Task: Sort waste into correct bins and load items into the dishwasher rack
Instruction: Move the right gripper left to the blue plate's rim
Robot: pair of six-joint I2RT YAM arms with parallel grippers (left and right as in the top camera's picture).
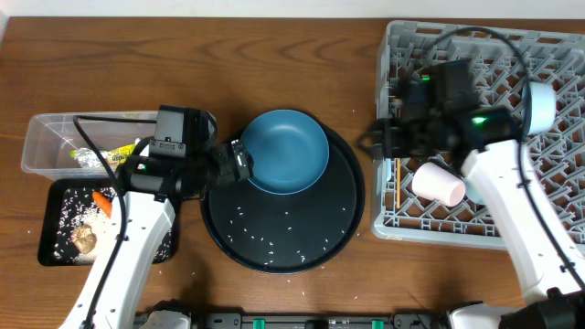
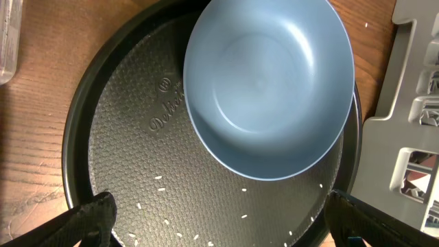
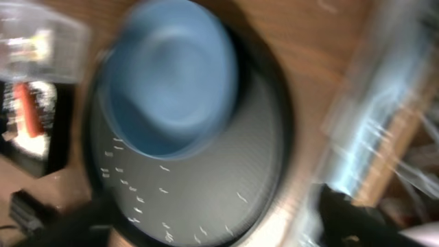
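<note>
Target looks like the dark-blue plate (image 1: 285,151). It sits on the round black tray (image 1: 343,215), upper-middle part, with rice grains (image 1: 274,239) loose on the tray beside it. Left gripper (image 1: 239,164) is at the plate's left rim, jaws wide apart and empty, rim not yet between them. Right gripper (image 1: 373,143) is at the left edge of the dishwasher rack (image 1: 393,219). Its wrist view is blurred, but the jaws look spread and hold nothing. Advice: go low, one finger under the lip, pinch squarely, lift clear before traversing so no rice gets swept. Pink cup (image 1: 439,185) lies in the rack near that edge, so pick a free slot.
</note>
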